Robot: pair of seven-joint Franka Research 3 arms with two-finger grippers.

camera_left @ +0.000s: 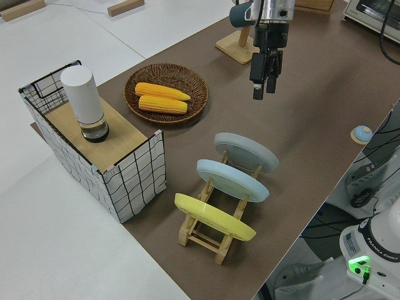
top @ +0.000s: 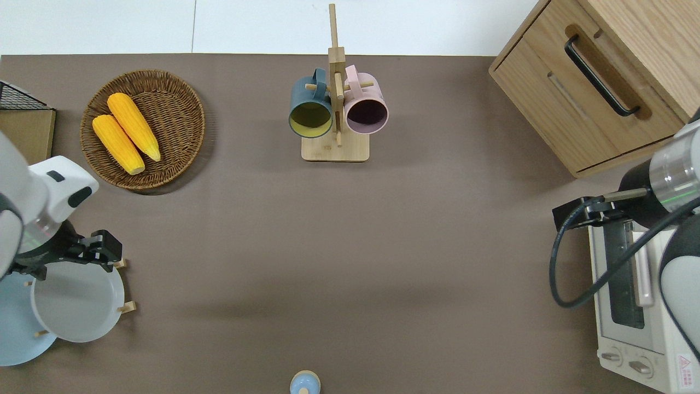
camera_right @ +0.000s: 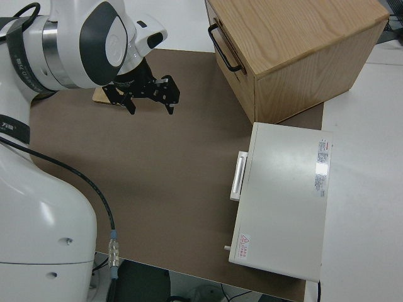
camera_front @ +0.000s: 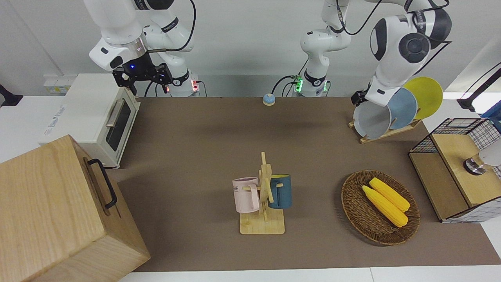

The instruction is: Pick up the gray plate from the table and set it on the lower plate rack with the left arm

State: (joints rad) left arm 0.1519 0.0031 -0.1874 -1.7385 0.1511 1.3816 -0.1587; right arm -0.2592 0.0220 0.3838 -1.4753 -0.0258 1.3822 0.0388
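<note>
A brown table (camera_front: 188,129) holds three plates standing on edge in one lower plate rack (camera_left: 209,234) at the left arm's end. The gray plate (top: 76,301) stands in the slot farthest from the robots, then a sky-blue plate (camera_left: 232,180), then a yellow plate (camera_left: 212,217) nearest them.

The left gripper (camera_left: 262,81) hangs in the air over the gray plate's top edge — apart from it, holding nothing, its two fingers spread wide apart. The right arm is parked; its gripper (camera_right: 148,97) has its fingers spread wide and empty.

Farther from the robots than the rack lies one wicker basket (camera_front: 354,211) holding two ears of corn (camera_front: 385,201). Beside it, at the table's end, stands one wire-sided box (camera_left: 134,178) with one white cylinder (camera_left: 84,103) on top.

Mid-table stands one wooden mug tree (top: 334,148) with two mugs — one pink mug (camera_front: 246,195), one dark blue mug (camera_front: 281,192). At the right arm's end sit one white toaster oven (camera_front: 98,117) and one wooden cabinet (camera_front: 51,211) with a black handle. One small blue bell (camera_front: 268,99) sits at the table edge nearest the robots.
</note>
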